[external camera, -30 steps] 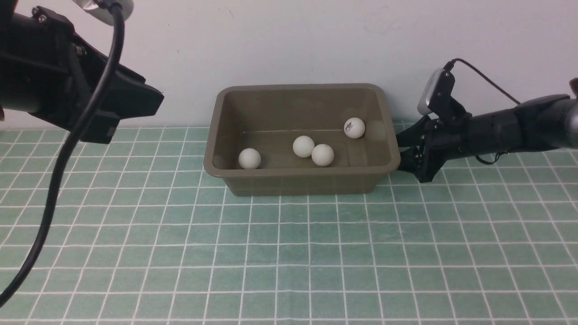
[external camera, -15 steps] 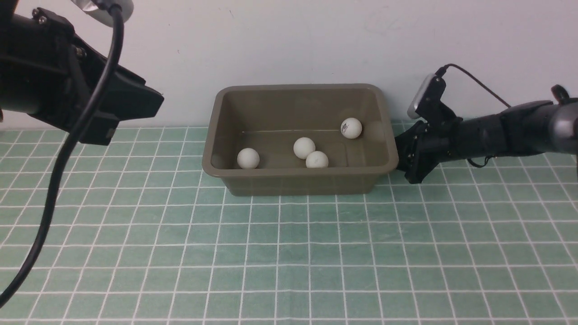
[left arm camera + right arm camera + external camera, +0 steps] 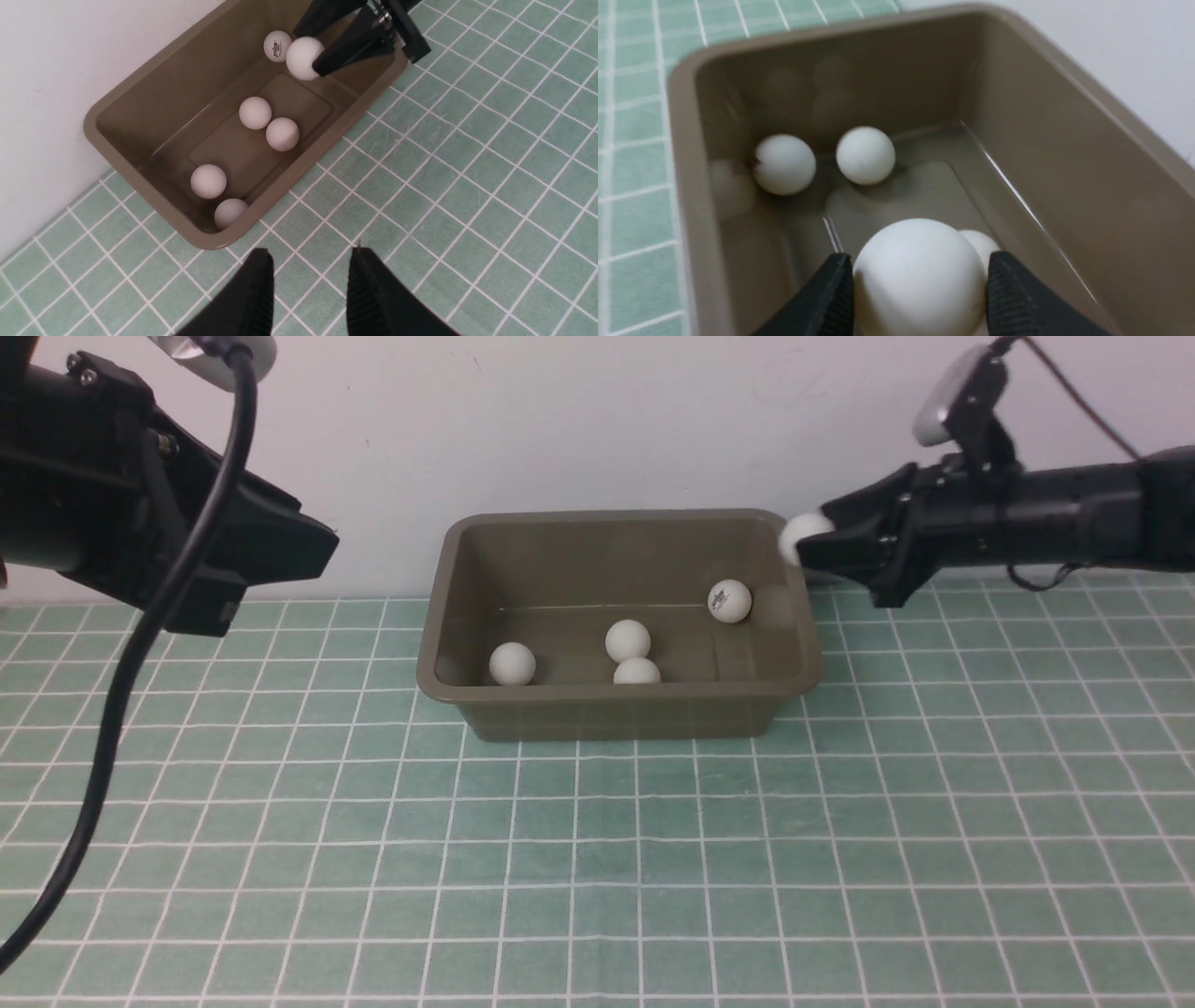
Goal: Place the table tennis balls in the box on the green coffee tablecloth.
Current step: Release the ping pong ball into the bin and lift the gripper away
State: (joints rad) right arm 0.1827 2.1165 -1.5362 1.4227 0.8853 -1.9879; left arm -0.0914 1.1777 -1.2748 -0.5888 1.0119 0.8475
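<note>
While the right gripper (image 3: 817, 546) grips a ball (image 3: 798, 534) over the box (image 3: 616, 714), the left gripper (image 3: 310, 266) gapes empty. Green cloth (image 3: 597, 859) meets white wall (image 3: 597, 420).

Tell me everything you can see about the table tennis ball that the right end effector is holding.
The table tennis ball is a plain matte white sphere, plastic by its look; no logo shows on its visible sides. It is clamped between the two black fingers of the right end effector, one on each side. It hangs in the air over the right end of the box, above its rim, touching only the fingers.
</note>
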